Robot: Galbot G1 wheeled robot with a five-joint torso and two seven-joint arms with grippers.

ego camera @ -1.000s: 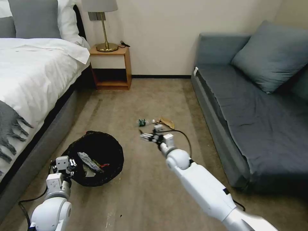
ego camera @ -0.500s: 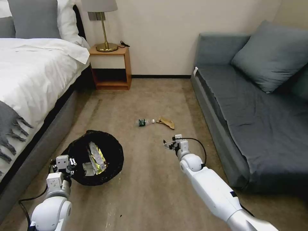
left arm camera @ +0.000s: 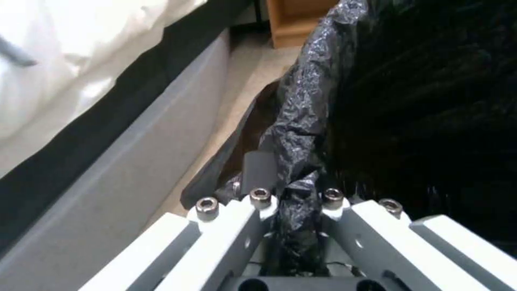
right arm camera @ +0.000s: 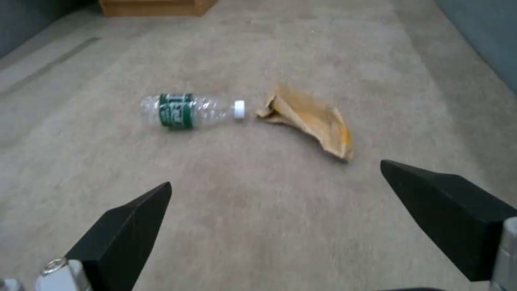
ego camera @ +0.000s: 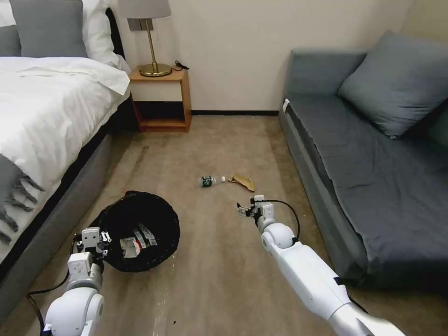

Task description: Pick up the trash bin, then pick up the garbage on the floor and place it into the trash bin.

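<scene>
Trash bin [ego camera: 140, 228], a low round one lined with a crinkled black plastic bag, is held up off the tan carpet [ego camera: 224, 280] just beside the grey bed frame [ego camera: 51, 224], and a few pale wrappers [ego camera: 137, 238] lie inside it. The left gripper [ego camera: 100, 240] is at the bin's rim on the side nearest the bed, its fingers [left arm camera: 258, 171] closed on a fold of the black liner. Past the bin, farther from the robot and toward the blue-grey sofa [ego camera: 373, 163], a small clear plastic bottle with a green label and white cap [right arm camera: 185, 111] lies on its side, cap pointing at a tan crumpled paper scrap [right arm camera: 315, 125] just beside it. The right gripper [ego camera: 242, 210] hangs low over the carpet near those two pieces, short of them, its black jaws spread wide apart and holding nothing.
</scene>
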